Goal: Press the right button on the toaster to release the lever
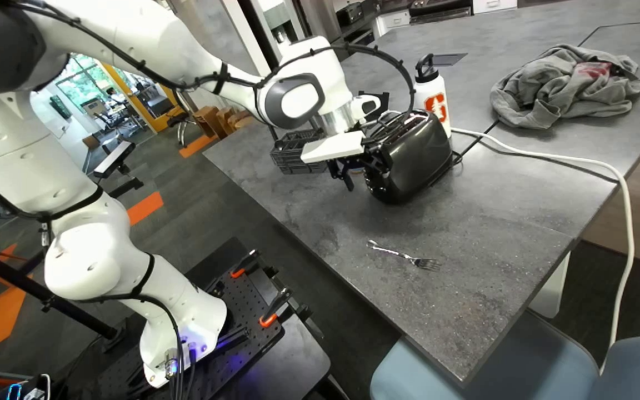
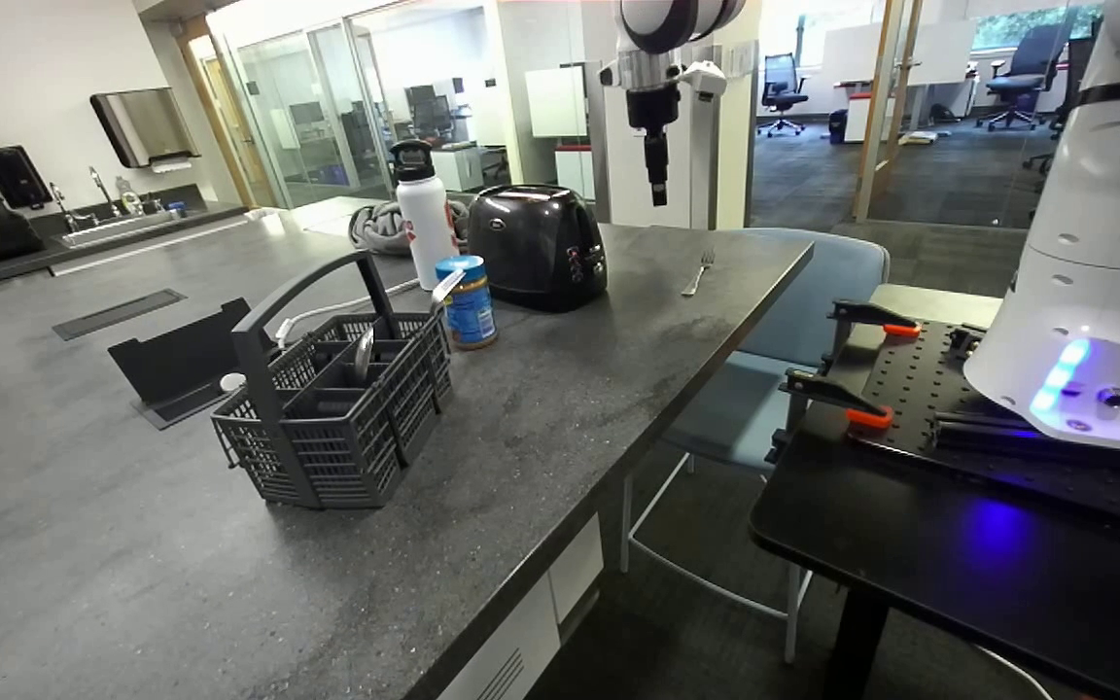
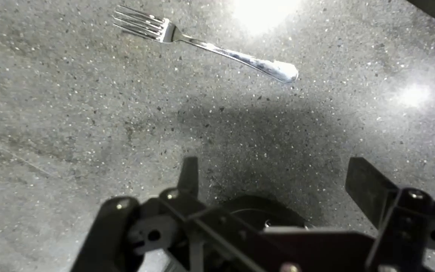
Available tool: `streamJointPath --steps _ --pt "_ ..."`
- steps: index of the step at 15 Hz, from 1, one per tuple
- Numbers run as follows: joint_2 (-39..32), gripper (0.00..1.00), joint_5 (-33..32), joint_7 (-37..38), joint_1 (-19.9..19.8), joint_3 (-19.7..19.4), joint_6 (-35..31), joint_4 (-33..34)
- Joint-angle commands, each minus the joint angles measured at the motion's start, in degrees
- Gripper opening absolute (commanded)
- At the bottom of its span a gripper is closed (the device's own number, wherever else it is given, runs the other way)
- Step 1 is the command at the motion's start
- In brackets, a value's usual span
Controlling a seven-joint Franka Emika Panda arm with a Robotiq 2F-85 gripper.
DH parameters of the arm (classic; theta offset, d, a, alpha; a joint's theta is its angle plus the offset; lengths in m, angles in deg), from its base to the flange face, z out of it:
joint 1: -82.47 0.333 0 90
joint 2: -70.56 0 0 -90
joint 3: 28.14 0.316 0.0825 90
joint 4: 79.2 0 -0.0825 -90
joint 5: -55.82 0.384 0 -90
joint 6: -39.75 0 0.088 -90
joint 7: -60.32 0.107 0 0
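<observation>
The black toaster (image 1: 423,158) stands upright on the grey table, with glossy sides and rounded edges. In an exterior view its end face shows small controls with red marks (image 2: 576,264); the separate buttons are too small to tell apart. My gripper (image 2: 658,192) hangs in the air to the right of the toaster there, pointing down. It also shows against the toaster's near end in an exterior view (image 1: 365,176). In the wrist view the gripper (image 3: 272,166) has its fingers wide apart with nothing between them. The toaster's dark rounded edge (image 3: 255,204) shows below and between them, mostly hidden by the gripper.
A fork (image 3: 232,54) lies on the table near the toaster. A black mesh basket (image 2: 366,447), a blue-lidded jar (image 2: 471,316) and a white bottle (image 2: 429,228) stand around the toaster. A grey cloth (image 1: 564,94) and white cord (image 1: 564,160) lie farther off.
</observation>
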Motion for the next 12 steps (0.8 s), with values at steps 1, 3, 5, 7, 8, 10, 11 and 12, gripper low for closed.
streamJointPath --steps 1,3,5,7,8,10,11,12 --pt "-2.1 1.00 -0.4 0.7 -1.1 1.6 0.2 1.3" --pt "-5.2 1.00 -0.6 1.8 -1.1 2.5 0.2 3.2" --pt "-3.8 0.74 -1.0 4.4 -1.0 2.0 -0.6 2.2" --pt "-3.0 0.59 -0.8 6.0 -1.0 2.1 -1.0 1.3" --pt "-2.4 0.49 -0.6 6.8 -1.1 2.2 -1.8 0.5" --pt "-1.5 0.34 -0.5 7.7 -1.4 2.3 -3.5 -1.0" --pt "-1.3 0.27 -0.5 8.0 -1.5 2.3 -4.9 -1.7" --pt "-1.2 0.19 -0.5 7.8 -1.6 2.4 -6.0 -2.3"
